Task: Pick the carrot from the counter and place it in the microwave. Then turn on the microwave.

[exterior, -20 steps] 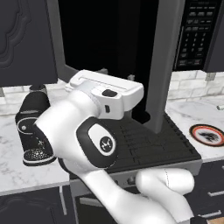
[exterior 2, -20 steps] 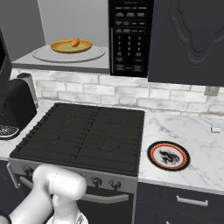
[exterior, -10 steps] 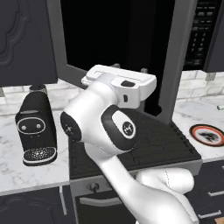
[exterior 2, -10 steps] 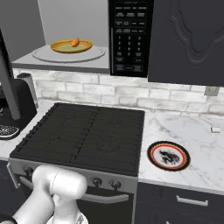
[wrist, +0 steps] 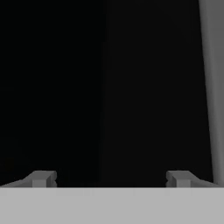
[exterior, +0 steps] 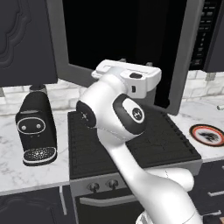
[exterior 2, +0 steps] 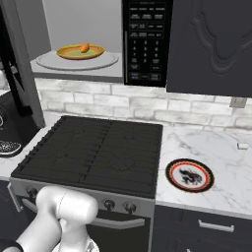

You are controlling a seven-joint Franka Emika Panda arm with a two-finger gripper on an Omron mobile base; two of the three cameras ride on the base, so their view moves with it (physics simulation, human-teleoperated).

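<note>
Now the carrot [exterior 2: 84, 47] sits on a yellow plate [exterior 2: 69, 52] inside the microwave [exterior 2: 147, 44], on its round glass tray [exterior 2: 106, 61]. The microwave door [exterior: 70, 52] hangs partly open. The claw [wrist: 111, 179] is spread wide with nothing in it, facing the dark door glass. A red-rimmed plate [exterior 2: 189, 175] rests on the white bench [exterior 2: 216, 162] just beside the black stovetop [exterior 2: 93, 152]. A black coffee machine [exterior: 36, 129] stands on the other side.

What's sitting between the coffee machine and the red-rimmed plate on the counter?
The black stovetop lies between the coffee machine and the plate, seen in both base views.
</note>
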